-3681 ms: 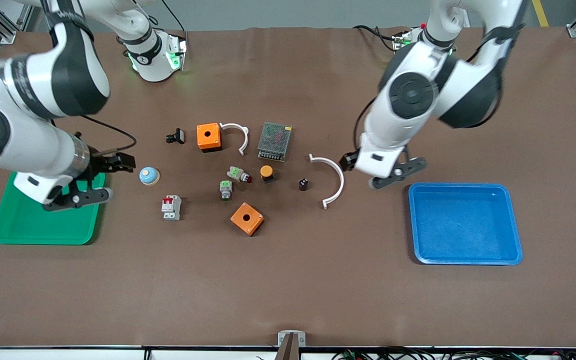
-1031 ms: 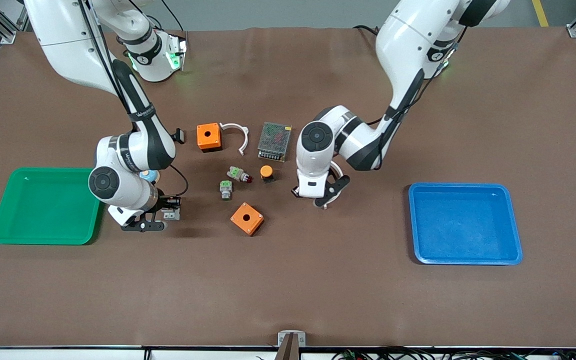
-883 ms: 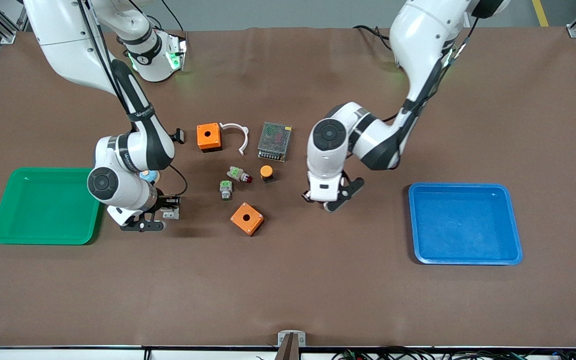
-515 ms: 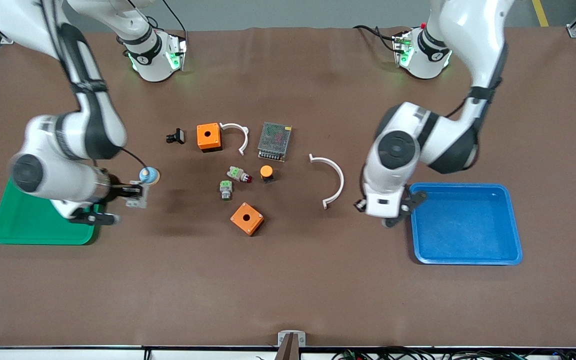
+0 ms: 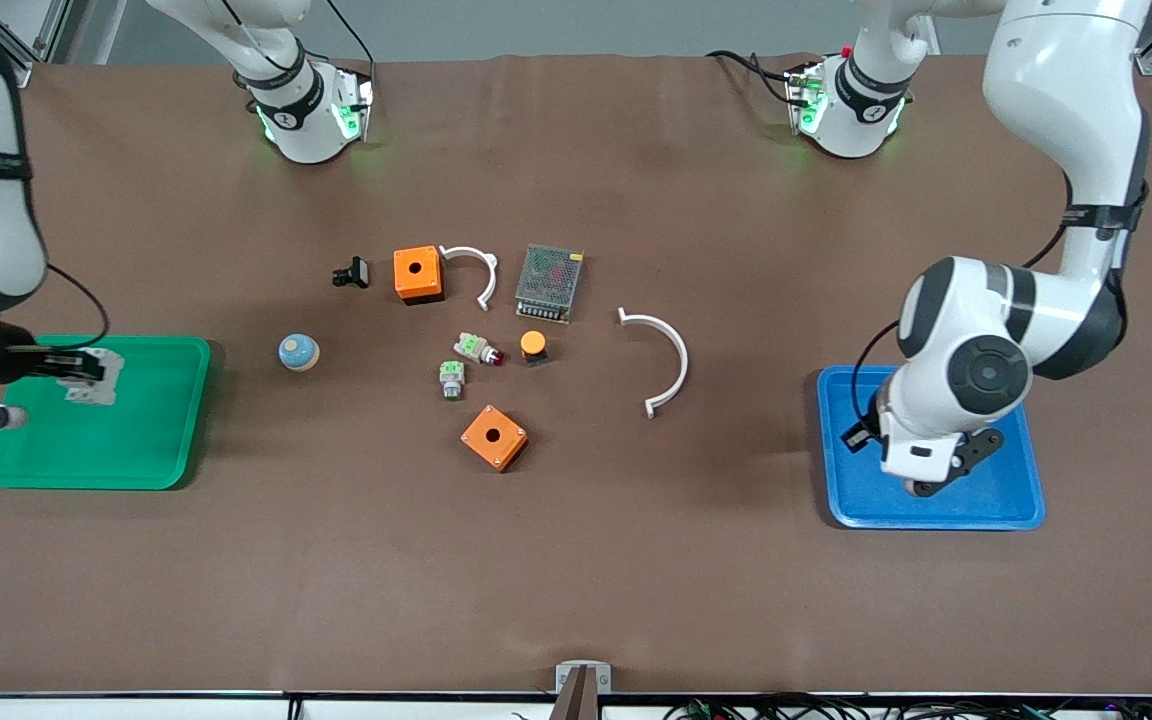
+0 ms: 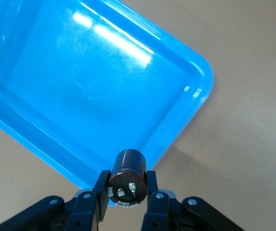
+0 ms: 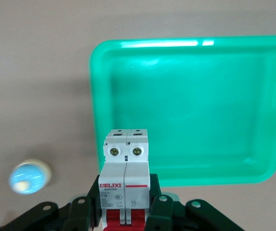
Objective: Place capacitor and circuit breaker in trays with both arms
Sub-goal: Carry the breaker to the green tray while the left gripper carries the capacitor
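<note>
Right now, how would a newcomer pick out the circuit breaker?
Find the green tray at the right arm's end of the table. The right gripper holds the circuit breaker over it: a white block with red levers, the only part off the table there.

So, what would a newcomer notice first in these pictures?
The two claws, each carrying a part over a tray: the right claw is shut on the circuit breaker above the green tray, and the left claw is shut on the capacitor above the blue tray.

"DELIXI" on circuit breaker (image 7: pixel 126 183)
</note>
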You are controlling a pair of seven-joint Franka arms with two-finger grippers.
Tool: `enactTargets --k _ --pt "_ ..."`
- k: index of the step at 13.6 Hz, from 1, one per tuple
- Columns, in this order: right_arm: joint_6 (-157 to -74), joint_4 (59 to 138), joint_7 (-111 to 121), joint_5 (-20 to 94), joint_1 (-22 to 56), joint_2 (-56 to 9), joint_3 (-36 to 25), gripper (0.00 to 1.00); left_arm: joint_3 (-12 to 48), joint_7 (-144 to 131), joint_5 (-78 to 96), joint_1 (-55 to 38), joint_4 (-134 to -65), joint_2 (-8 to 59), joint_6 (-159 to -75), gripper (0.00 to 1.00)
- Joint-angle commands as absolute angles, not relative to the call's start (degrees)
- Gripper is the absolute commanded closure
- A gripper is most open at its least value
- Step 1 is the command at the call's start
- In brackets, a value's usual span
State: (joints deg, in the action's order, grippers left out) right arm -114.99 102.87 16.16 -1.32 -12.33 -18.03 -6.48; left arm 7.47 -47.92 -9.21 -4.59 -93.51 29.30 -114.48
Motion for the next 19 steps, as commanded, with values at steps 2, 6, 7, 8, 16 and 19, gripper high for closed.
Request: enactTargets --k 2,6,7,8,16,19 --pt "-121.1 100.72 20.12 -2.55 -17.04 -25.12 -5.19 0.83 8.17 -39.32 -9.84 1.03 -96.33 28.3 -114.61 1.0" --pt "-124.18 100.72 20.21 -2.46 -18.28 -29.35 -5.19 0.83 8.09 -26.84 -9.93 7.02 -98.25 28.65 -118.1 1.0" --pt "-124.97 100.72 20.3 -2.46 -18.72 -29.96 -5.19 0.83 8.09 -23.76 -10.02 8.6 -99.83 28.83 -121.17 1.0" --pt "-126.02 100.72 21.26 -2.46 -18.89 -30.75 -5.19 0.83 8.09 -21.38 -10.02 9.74 -101.32 28.83 -123.9 1.0" --pt "-130.61 99.93 23.64 -1.58 -20.74 -35.15 -5.19 0.78 8.17 -7.66 -10.02 15.2 -107.31 30.23 -136.57 0.99" --pt "-131.83 99.58 23.73 -1.67 -20.66 -35.24 -5.19 0.64 8.0 -3.01 -10.02 16.17 -106.88 31.29 -138.08 0.99"
